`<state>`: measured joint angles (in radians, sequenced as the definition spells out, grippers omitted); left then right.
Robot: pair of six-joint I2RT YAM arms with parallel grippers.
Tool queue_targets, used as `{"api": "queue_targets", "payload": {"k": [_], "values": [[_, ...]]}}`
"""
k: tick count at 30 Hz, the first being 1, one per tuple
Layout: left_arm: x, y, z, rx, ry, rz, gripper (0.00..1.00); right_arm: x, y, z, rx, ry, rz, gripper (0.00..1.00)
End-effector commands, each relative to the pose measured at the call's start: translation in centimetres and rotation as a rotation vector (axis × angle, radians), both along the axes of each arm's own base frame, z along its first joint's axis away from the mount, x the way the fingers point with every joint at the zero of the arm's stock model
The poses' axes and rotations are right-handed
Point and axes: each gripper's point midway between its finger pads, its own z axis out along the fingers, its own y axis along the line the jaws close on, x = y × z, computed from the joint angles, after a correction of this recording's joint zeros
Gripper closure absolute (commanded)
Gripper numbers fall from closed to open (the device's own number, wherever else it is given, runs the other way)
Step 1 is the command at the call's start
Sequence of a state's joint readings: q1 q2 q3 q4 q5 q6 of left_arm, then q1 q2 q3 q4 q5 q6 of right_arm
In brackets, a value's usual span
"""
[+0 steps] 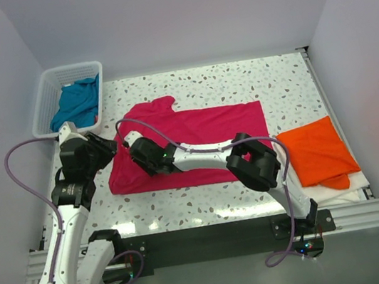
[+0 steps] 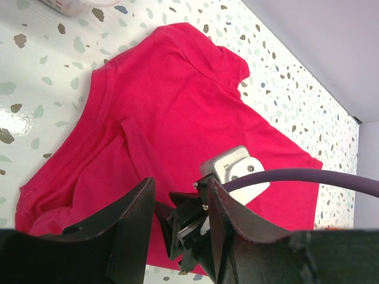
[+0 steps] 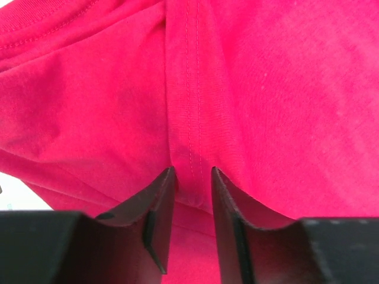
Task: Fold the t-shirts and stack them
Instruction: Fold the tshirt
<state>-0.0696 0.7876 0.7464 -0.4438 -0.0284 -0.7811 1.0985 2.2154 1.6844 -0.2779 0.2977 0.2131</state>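
Note:
The crimson-pink t-shirt (image 1: 208, 121) lies spread across the middle of the table. My right gripper (image 1: 132, 151) reaches over it to its left part. In the right wrist view its fingertips (image 3: 168, 177) press into the cloth (image 3: 266, 89), a narrow gap apart, with a stitched seam ridge bunched between them. My left gripper (image 1: 110, 149) hovers at the shirt's left edge, open and with no cloth in it (image 2: 180, 183). Past its fingers I see the right gripper (image 2: 186, 228) on the shirt (image 2: 166, 94). The orange t-shirt (image 1: 317, 150) lies folded at the right. The teal t-shirt (image 1: 76, 102) sits crumpled in the basket.
The white lattice basket (image 1: 43, 107) stands at the far left corner against the wall. A white sheet (image 1: 355, 186) lies under the orange shirt near the front right edge. The right arm's forearm (image 1: 206, 155) stretches low over the pink shirt. Walls close in on both sides.

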Motion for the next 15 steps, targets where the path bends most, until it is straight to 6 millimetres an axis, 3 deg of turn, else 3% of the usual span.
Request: {"api": "queue_targets", "payload": {"k": [1,10,15], "values": [[0.2,0.1,2.0,0.013,-0.048,-0.015,0.54,0.5,1.2,1.9,0.041,-0.038,-0.01,0.66],[0.3,0.2,1.5,0.01,-0.04,-0.014,0.54,0.5,1.0,2.4,0.048,-0.041,-0.017,0.92],[0.3,0.4,1.0,0.013,-0.03,-0.009,0.54,1.1,0.7,3.3,0.053,-0.065,-0.037,0.98]]}}
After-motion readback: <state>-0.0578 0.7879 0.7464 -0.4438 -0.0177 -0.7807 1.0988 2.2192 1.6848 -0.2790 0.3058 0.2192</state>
